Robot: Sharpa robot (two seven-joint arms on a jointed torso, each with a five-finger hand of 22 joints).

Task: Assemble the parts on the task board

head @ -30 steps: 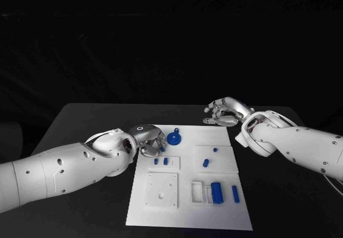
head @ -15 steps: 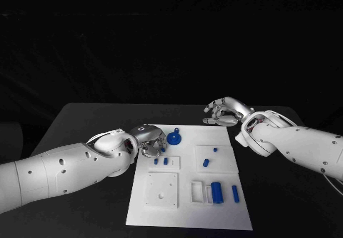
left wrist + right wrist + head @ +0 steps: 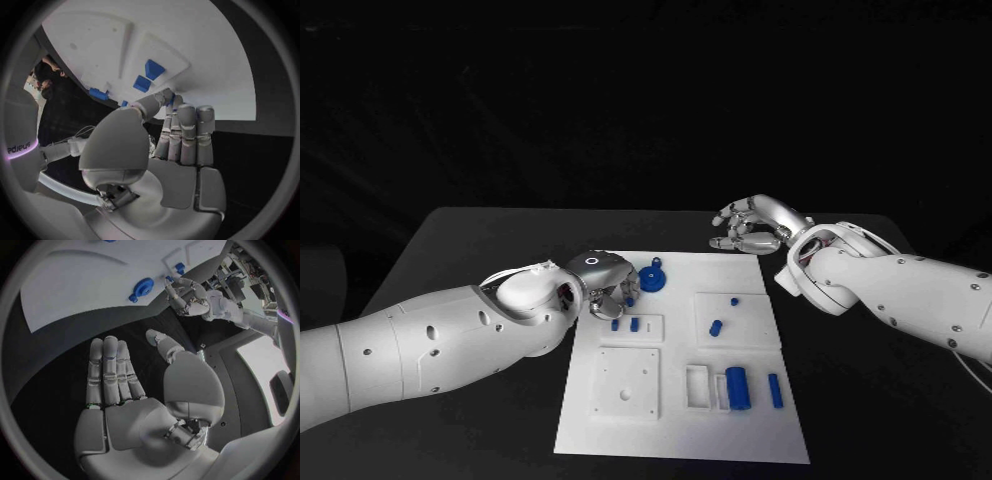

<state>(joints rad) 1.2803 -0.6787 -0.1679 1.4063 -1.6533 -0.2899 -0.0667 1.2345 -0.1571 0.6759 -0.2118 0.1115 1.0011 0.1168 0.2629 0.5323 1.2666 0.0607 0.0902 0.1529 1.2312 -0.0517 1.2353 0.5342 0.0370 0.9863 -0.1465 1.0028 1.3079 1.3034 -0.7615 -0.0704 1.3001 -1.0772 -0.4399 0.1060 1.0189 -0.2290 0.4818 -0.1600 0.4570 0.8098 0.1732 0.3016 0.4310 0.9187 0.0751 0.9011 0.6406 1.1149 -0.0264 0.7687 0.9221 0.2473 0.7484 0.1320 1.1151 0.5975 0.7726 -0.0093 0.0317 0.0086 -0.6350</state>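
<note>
The white task board (image 3: pixel 678 432) lies mid-table. My left hand (image 3: pixel 600 284) hangs over the board's far-left part, fingers close together, and pinches a small blue part (image 3: pixel 170 98) between thumb and fingers; the part's tip (image 3: pixel 627 298) peeks out below the hand. Just beyond the fingertips, two short blue parts (image 3: pixel 150 75) stand in a raised white block (image 3: pixel 630 327). A round blue part (image 3: pixel 653 277) lies beside the left hand. My right hand (image 3: pixel 753 226) hovers off the board's far right corner, fingers spread, palm (image 3: pixel 147 425) holding nothing.
More blue parts sit on the board: two small ones (image 3: pixel 715 326) on the right-hand block, a thick cylinder (image 3: pixel 737 388) and a thin pin (image 3: pixel 775 390) near the front right. A square white plate with holes (image 3: pixel 627 383) lies at the front left.
The left hand has edged slightly to the right over the board with its part. The right hand has stayed where it was.
</note>
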